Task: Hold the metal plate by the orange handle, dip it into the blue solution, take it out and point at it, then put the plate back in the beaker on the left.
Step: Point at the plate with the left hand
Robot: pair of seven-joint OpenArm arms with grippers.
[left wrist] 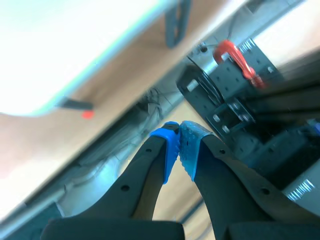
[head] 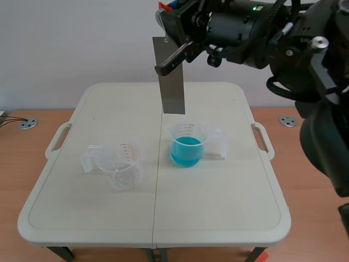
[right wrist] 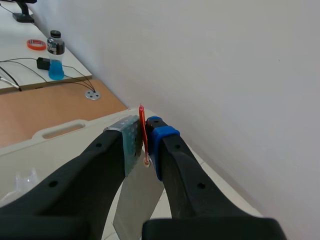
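The metal plate point(head: 170, 76), a flat, dull-grey rectangular strip with a smooth face, is held upright in the air at the upper middle of the scene view. Its lower edge hangs clear above the filled beaker. Its thin orange handle point(right wrist: 143, 132) is gripped by the right jaws, pinched between a grey-green dotted pad point(right wrist: 129, 142) and a blue one point(right wrist: 161, 137). The right arm point(head: 256, 27) is stretched across the upper right of the frame.

Below the plate, at the centre, a clear plastic beaker point(head: 210, 139) with printed graduations and a moulded grip is seen holding the blue solution point(head: 187, 148) (filled to roughly half its height). A second beaker point(head: 122, 166) of the same clear plastic stands empty to the left of centre, well apart from the first. Both are carried on the pale, matte tabletop point(head: 218, 207), which has rounded corners and a seam down its middle.

The left jaws are clenched on nothing, their blue pad point(left wrist: 167, 147) and speckled pad point(left wrist: 192, 145) pressed together, with only blurred surroundings beyond.
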